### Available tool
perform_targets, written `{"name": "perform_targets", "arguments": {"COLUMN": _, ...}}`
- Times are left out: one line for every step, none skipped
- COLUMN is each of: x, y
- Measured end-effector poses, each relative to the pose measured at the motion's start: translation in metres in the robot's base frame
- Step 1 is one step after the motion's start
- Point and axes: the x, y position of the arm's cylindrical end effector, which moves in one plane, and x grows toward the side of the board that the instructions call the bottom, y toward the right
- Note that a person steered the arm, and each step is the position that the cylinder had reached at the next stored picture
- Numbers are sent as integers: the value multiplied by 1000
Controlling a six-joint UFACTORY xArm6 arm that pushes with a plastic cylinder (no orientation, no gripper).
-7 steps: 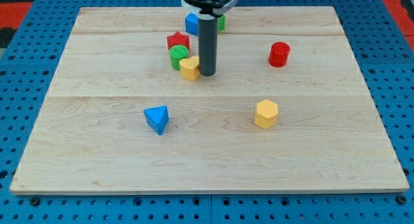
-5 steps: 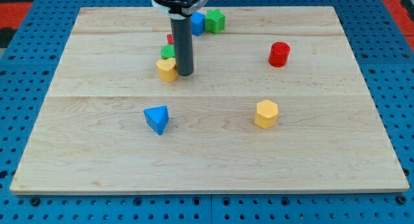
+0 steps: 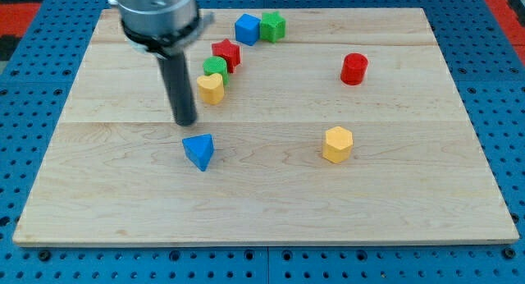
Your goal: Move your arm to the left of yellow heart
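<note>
The yellow heart [image 3: 211,88] lies on the wooden board [image 3: 262,185], left of centre near the view's top. It touches a green round block [image 3: 215,68] just above it. My tip [image 3: 185,121] rests on the board below and to the left of the yellow heart, a short gap away. It stands just above the blue triangle [image 3: 198,150].
A red star [image 3: 225,52] sits above the green round block. A blue block [image 3: 246,29] and a green block [image 3: 273,25] sit side by side at the view's top. A red cylinder [image 3: 354,68] is at the right. A yellow hexagon [image 3: 337,144] is at the lower right.
My tip moved from the heart's right side across to its lower left. The yellow heart was first pushed left, along with the green round block, and now rests clear of the tip.
</note>
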Motion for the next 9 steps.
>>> {"name": "perform_targets", "arguments": {"x": -65, "y": -26}}
{"name": "perform_targets", "arguments": {"x": -87, "y": -27}}
{"name": "perform_targets", "arguments": {"x": -87, "y": -27}}
{"name": "perform_targets", "arguments": {"x": -87, "y": -20}}
{"name": "perform_targets", "arguments": {"x": -48, "y": -20}}
{"name": "perform_targets", "arguments": {"x": -16, "y": -20}}
{"name": "perform_targets", "arguments": {"x": -27, "y": -21}}
{"name": "perform_targets", "arguments": {"x": -44, "y": -17}}
{"name": "perform_targets", "arguments": {"x": -40, "y": -10}}
